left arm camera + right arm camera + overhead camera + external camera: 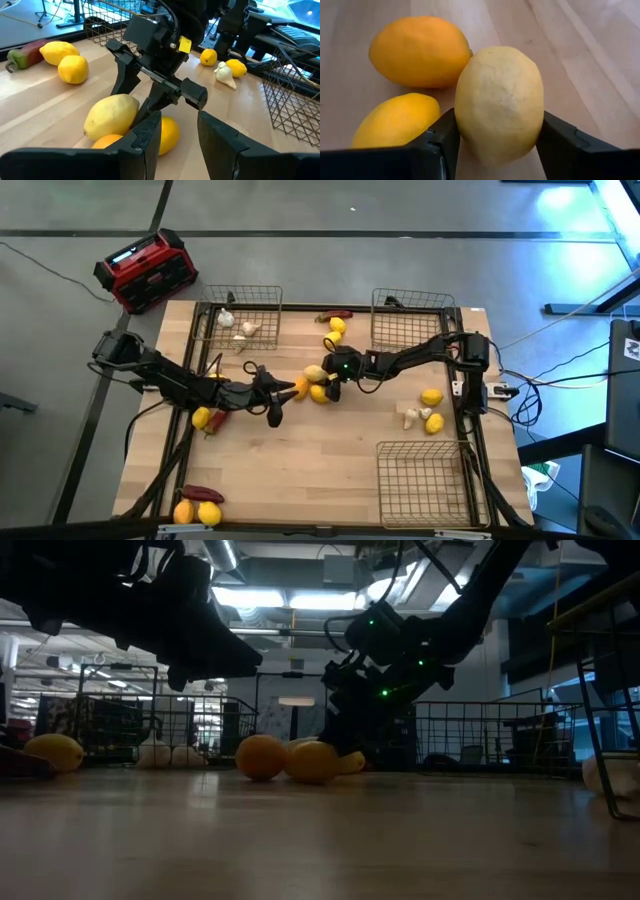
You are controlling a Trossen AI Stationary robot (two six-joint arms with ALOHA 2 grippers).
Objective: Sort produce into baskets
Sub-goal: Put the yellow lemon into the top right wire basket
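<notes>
Right end effector (pixel 322 376) sits near the centre of the wooden surface (pixel 320 470), reaching in from the 3 o'clock side. Its fingers (pixel 437 145) pinch a pale yellow lemon (pixel 499 102) from both sides; in the right wrist view the lemon fills the gap and both pads touch it. Just beside it are a deeper yellow lemon (pixel 395 122) and an orange fruit (pixel 420 50), which touches the pale lemon. In the low view this cluster rests on the surface under the right arm.

Left end effector (pixel 275 402) comes in from 9 o'clock and is just at 8 o'clock of the cluster, fingers (pixel 150 135) spread, nothing between them, pointed at the right end effector and the fruit.

Baskets: one at 11 o'clock (pixel 262 292) holding whitish bulbs (pixel 246 329), one at 1 o'clock (pixel 400 315), one at 5 o'clock (pixel 425 480).

Other produce is loose on the surface: two lemons and a red pepper near 12 o'clock (pixel 337 326); two lemons and whitish bulbs at 3 o'clock (pixel 431 397); a lemon with a red pepper under the left arm (pixel 203 418); two yellow fruits and a red pepper at the 7 o'clock corner (pixel 197 508).

A red and black box (pixel 146 272) is on the floor off the 11 o'clock corner.
</notes>
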